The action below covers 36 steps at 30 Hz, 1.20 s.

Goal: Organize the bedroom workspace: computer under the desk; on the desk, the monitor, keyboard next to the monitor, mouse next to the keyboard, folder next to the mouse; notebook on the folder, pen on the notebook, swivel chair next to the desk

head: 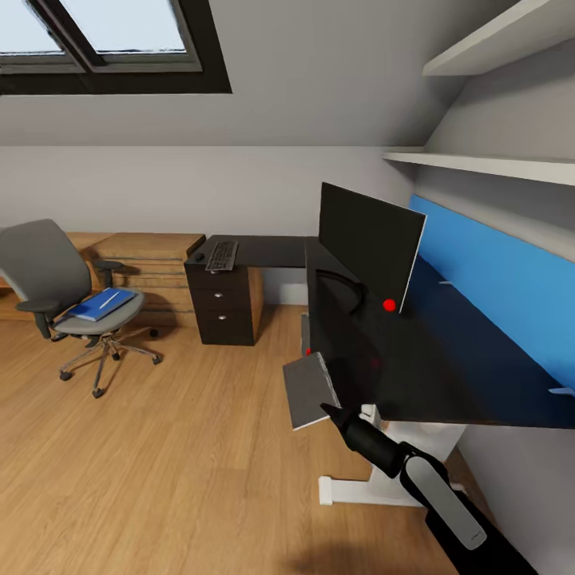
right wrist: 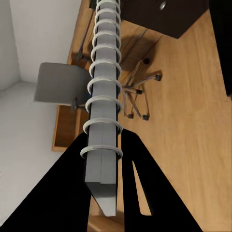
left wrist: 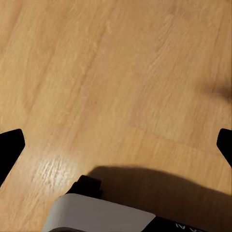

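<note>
Desk [head: 447, 351] carrying monitor [head: 369, 243]; keyboard [head: 221, 255] lying on far wing. Folder [head: 100, 303] sitting on swivel chair [head: 56, 287], so stacking must wait.

Right gripper [right wrist: 108, 159] clamping notebook [right wrist: 104, 104] at spiral spine; notebook hanging edge-on beside desk's near edge. Advice: keeping grip firm, carrying level, avoiding desk edge.

Left gripper [left wrist: 116, 145] spread wide, empty, facing floor [left wrist: 121, 72].
</note>
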Tool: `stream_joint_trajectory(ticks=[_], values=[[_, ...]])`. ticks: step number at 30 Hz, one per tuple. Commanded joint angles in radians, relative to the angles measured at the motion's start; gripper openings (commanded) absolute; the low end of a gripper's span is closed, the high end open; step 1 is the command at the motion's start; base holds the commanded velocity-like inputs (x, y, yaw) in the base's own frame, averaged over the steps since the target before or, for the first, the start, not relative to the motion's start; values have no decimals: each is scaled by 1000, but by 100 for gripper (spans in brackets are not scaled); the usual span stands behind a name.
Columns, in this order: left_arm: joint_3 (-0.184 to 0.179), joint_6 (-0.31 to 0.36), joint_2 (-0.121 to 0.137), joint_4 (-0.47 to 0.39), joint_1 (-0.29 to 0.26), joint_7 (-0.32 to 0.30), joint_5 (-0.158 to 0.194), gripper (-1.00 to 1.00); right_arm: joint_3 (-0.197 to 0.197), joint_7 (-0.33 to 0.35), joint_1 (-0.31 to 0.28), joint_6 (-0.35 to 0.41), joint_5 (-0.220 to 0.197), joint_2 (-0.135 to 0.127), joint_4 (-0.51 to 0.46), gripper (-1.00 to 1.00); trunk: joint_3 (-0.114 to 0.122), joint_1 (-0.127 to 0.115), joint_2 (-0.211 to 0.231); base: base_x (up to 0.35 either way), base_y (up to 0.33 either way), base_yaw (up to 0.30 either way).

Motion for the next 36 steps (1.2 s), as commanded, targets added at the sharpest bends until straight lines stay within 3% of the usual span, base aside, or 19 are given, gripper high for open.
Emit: stream_joint_trajectory(ticks=[1,17,26,36], values=[[-5,-7,1,-1,0,5,11,100,2,5,-1,1,-7,-1,0,-100,-1,0,0,126,285,0],[1,-7,1,-1,0,4,10,100,6,11,0,1,-15,2,8,-100,-1,0,0,142,309,3],[1,-7,1,-1,0,5,12,100,5,6,0,-1,-12,2,8,-100,2,0,0,242,261,230],[1,-7,1,-1,0,4,12,100,2,8,-1,-1,-12,-2,8,-100,2,0,0,248,257,44]])
